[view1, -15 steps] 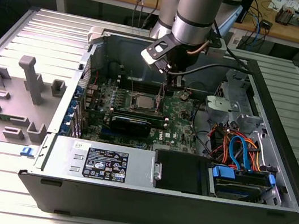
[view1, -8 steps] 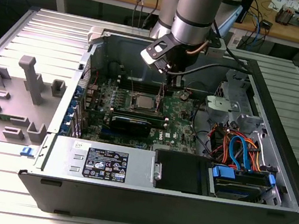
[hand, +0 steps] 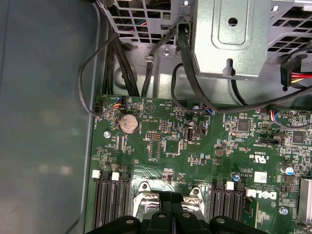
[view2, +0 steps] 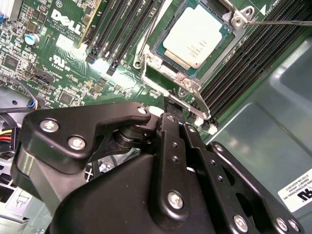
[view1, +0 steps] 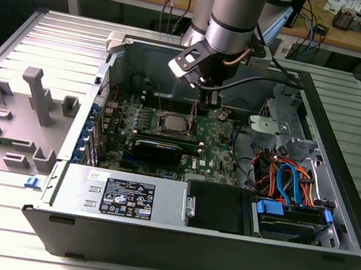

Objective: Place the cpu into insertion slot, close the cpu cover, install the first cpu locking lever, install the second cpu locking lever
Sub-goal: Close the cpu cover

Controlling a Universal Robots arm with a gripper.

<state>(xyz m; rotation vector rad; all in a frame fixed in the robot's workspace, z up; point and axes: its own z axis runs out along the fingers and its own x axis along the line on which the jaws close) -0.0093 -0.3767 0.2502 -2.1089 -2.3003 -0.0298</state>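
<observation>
Silver cpu (view1: 172, 121) seated in socket, cpu cover (view2: 168, 69) still open; parked gripper (view2: 170, 103) at its one o'clock in the exterior view, jaws clenched empty, seemingly for closing cpu cover.

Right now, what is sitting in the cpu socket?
The cpu lies in the socket, and its silver top shows beside the open cpu cover. The socket contacts beneath the chip are covered and cannot be seen.

Green motherboard (hand: 195, 146) lay flat, round silver coin battery (hand: 128, 123) sat near its edge, black cables (hand: 183, 63) looped from a grey metal cage (hand: 231, 36), black memory slots (hand: 109, 200) stood either side of the black pincer (hand: 171, 217), grey case wall (hand: 44, 122) ran alongside.
</observation>
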